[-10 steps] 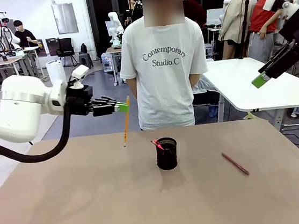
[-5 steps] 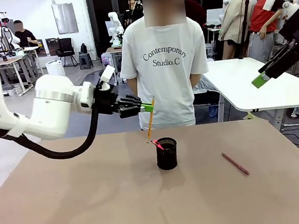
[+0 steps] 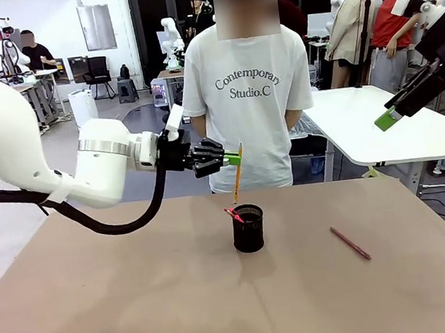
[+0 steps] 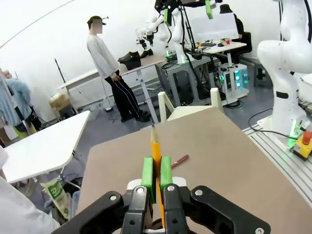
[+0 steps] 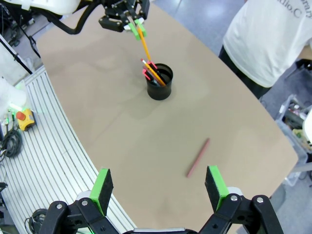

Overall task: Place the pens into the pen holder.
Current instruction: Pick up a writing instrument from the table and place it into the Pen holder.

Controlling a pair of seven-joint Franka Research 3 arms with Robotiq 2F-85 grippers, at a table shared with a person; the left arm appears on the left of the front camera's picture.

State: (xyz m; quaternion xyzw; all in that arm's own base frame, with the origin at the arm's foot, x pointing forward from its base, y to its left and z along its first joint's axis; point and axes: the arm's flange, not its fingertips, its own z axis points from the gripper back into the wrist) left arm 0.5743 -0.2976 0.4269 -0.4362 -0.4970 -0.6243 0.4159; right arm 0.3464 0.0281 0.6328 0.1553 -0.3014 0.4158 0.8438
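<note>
My left gripper is shut on the yellow-orange pen, which hangs slightly tilted with its lower tip just above the near-left rim of the black mesh pen holder. A dark pen with a pink-red end leans inside the holder. The maroon pen lies flat on the table to the holder's right. In the left wrist view the green pads clamp the yellow pen. My right gripper is open, high above the table, looking down on the holder and the maroon pen.
A person in a white T-shirt stands at the far edge of the brown table, hands behind the back. A white table stands behind at the right.
My left arm has swung to the right with the yellow-orange pen, from the table's left to just over the holder. The right arm, the maroon pen and the holder have stayed put.
</note>
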